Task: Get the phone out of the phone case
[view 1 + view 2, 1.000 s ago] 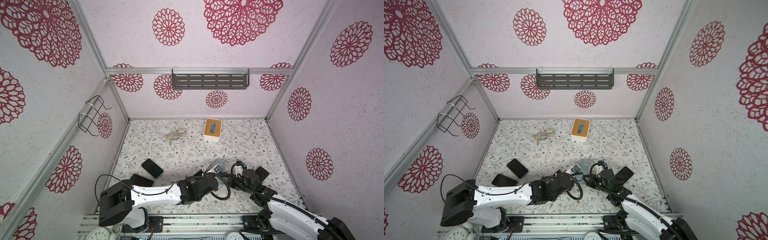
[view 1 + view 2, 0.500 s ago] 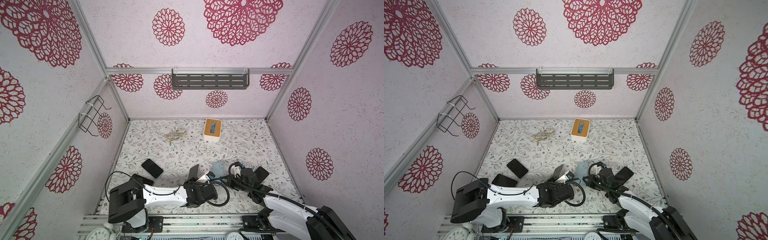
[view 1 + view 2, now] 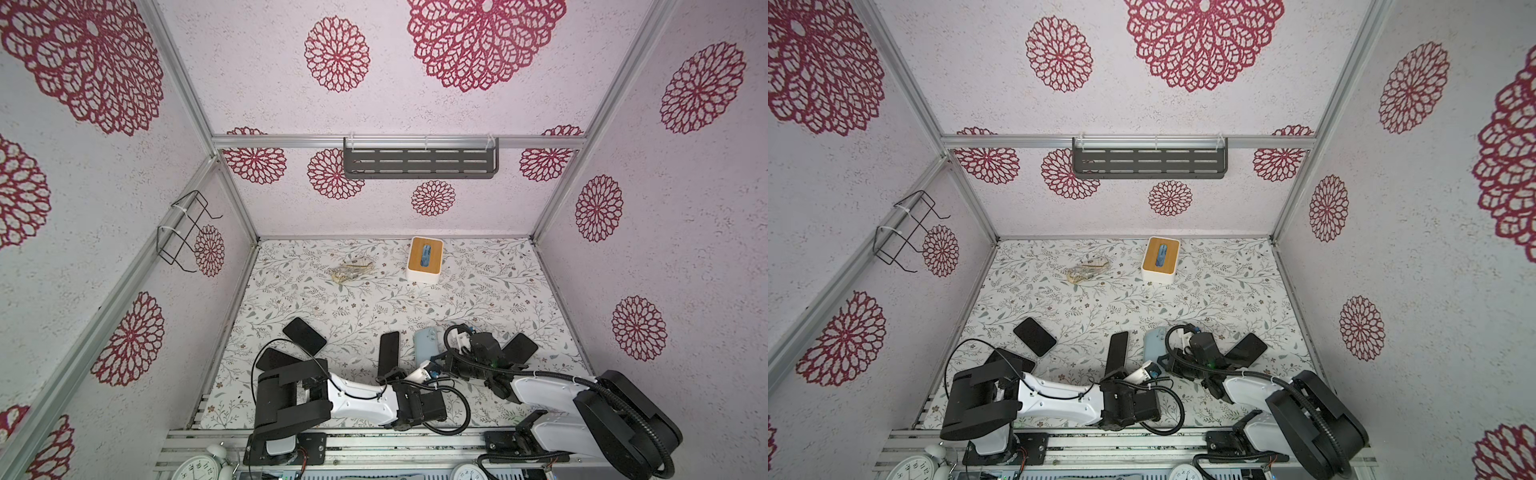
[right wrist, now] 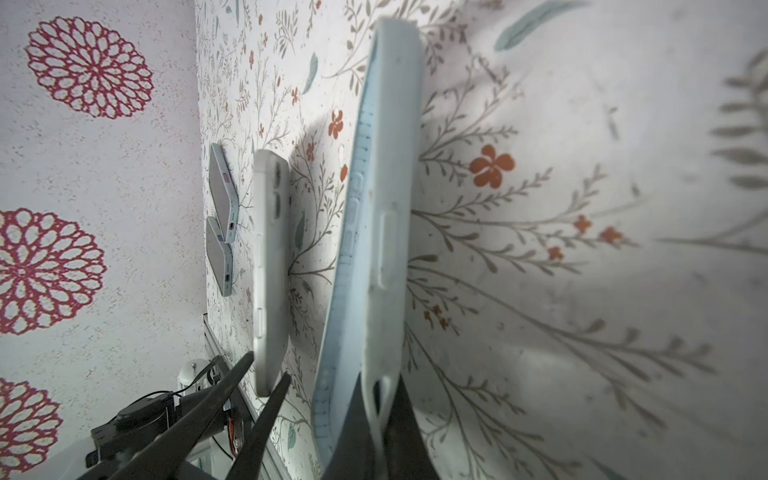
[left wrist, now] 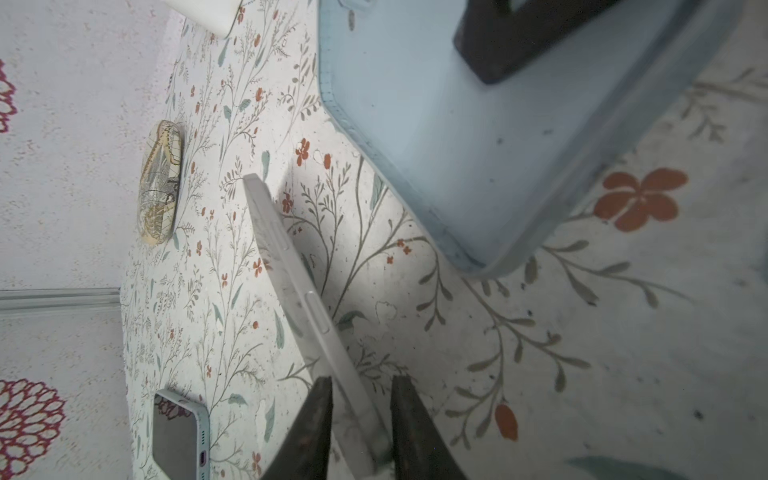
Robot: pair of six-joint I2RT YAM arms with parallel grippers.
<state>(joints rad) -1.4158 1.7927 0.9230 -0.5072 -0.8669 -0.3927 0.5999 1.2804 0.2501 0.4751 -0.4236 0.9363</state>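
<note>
While the R gripper point(image 4: 378, 380) was pinched tight on the near rim of the light-blue soft plastic phone case point(image 3: 427, 345), approx. at a cut-out there, the slim phone with black screen and pale metal edge point(image 3: 388, 352) was out of it, tilted steeply over the floral table mat point(image 3: 332, 299), just beside the case and not touching it. L gripper point(image 5: 360, 388) stood at the phone's near end w/ jaws a bit apart. A small gap showed on one side, so no real clamp.
</note>
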